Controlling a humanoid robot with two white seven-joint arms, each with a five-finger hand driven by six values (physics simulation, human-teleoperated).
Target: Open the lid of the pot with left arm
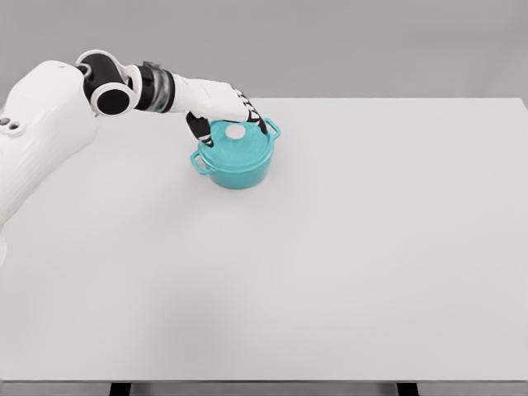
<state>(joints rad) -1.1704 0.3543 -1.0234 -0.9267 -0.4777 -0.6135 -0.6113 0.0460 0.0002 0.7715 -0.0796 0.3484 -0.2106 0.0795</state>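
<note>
A teal pot (237,162) with two side handles stands on the white table (346,247), left of centre toward the back. Its teal lid (239,143) sits on top, with a white round knob (236,131) in the middle. My left hand (229,118) reaches in from the upper left and hovers right over the lid. The black-tipped fingers (257,120) are spread around the knob, the thumb at the lid's left side. The fingers do not clasp the knob. The right arm does not show.
The table's far edge (396,99) runs just behind the pot. My left shoulder and upper arm (41,132) fill the picture's left side.
</note>
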